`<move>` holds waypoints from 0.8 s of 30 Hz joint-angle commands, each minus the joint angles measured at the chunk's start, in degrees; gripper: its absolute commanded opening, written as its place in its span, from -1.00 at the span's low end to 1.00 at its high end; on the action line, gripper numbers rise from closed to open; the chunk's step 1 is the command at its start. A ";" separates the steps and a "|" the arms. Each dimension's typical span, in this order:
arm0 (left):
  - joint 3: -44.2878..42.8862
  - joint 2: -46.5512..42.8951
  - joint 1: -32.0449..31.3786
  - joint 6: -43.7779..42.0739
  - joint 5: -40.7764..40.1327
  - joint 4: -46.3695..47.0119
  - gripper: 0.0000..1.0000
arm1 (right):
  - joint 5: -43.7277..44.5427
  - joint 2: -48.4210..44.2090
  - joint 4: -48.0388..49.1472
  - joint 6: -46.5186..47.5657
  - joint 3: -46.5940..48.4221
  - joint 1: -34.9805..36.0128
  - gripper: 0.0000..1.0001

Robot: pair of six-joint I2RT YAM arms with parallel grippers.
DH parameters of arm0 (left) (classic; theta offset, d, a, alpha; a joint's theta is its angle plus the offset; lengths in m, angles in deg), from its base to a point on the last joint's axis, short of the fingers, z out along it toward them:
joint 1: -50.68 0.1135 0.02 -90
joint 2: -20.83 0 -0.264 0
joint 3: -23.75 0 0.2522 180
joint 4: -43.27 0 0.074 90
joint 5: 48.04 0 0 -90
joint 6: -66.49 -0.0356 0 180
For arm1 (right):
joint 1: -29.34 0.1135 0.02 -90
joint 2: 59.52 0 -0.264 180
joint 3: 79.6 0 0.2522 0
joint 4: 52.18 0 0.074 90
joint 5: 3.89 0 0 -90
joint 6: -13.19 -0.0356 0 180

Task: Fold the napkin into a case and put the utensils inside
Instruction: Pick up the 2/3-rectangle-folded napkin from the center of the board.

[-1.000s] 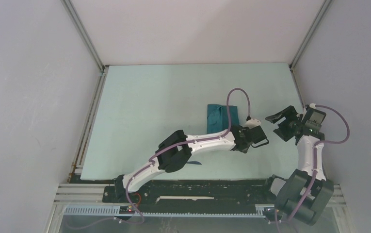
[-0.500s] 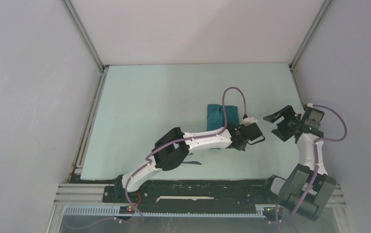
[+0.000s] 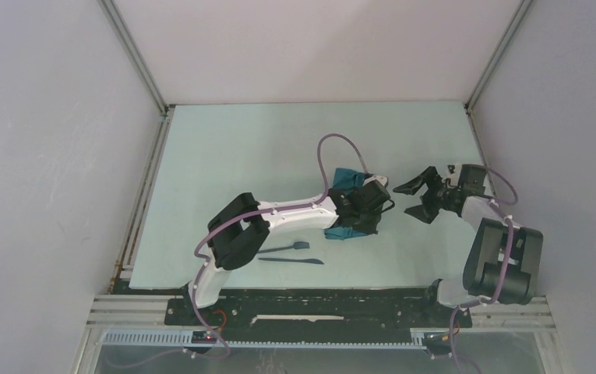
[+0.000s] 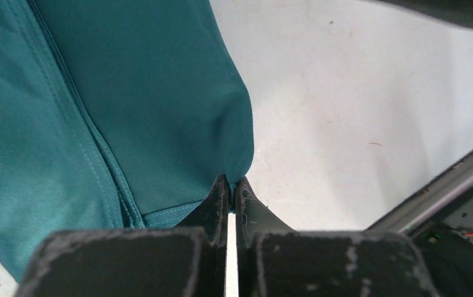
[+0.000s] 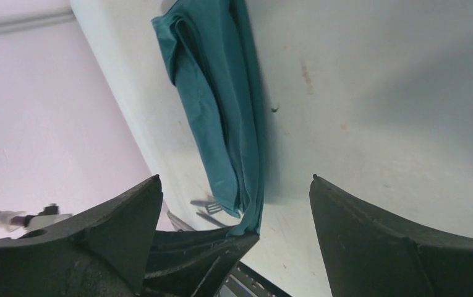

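The napkin [image 3: 347, 176] lies folded into a narrow teal case on the table, and my left arm covers most of it in the top view. My left gripper [image 3: 359, 224] is shut on the strip's near right corner. In the left wrist view the left gripper's [image 4: 233, 184] jaws pinch the napkin's [image 4: 128, 93] edge. My right gripper [image 3: 414, 199] hovers open just right of the strip with nothing between its fingers. In its own view the right gripper [image 5: 234, 179] faces the napkin [image 5: 221, 111]. The utensils, a fork [image 3: 287, 248] and a knife [image 3: 292, 261], lie in front of the strip.
The left arm's cable [image 3: 332, 152] loops over the strip. Metal rails [image 3: 142, 195] run along the table's left side, and a black base bar [image 3: 318, 300] lines the near edge. White walls enclose the table.
My left gripper stayed at the napkin's near end and shut on its corner. The right gripper swung left toward the strip and opened wider.
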 commanded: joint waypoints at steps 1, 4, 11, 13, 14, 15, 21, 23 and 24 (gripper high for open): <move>2.01 -5.97 0.51 2.01 3.98 5.77 -1.00 | -3.60 2.83 7.18 -3.61 -0.22 5.74 0.92; 3.05 -7.18 0.84 2.00 4.52 5.95 -1.00 | -3.97 5.53 11.63 -6.26 -1.33 8.27 0.93; 6.10 -9.72 1.42 1.80 4.63 7.11 -1.00 | -3.64 12.63 17.36 -6.93 -1.91 9.93 0.88; 6.78 -10.19 1.59 1.90 4.83 7.68 -1.00 | -4.03 14.58 19.27 -7.31 -2.26 9.91 0.79; 6.81 -10.23 1.60 1.95 5.08 7.78 -1.00 | -4.56 15.58 20.80 -7.82 -2.47 9.93 0.73; 6.87 -10.23 1.67 1.99 5.28 7.80 -1.00 | -5.45 16.49 22.88 -8.75 -2.87 9.93 0.65; 6.78 -10.35 1.78 1.91 5.34 8.18 -1.00 | -6.26 20.40 30.49 -12.37 -3.34 10.17 0.39; 6.65 -10.35 1.78 1.91 5.34 8.20 -1.00 | -6.37 21.10 32.51 -13.23 -3.34 10.28 0.32; 6.59 -10.28 1.78 1.86 5.34 8.20 -1.00 | -6.39 21.37 33.09 -13.48 -3.34 10.27 0.27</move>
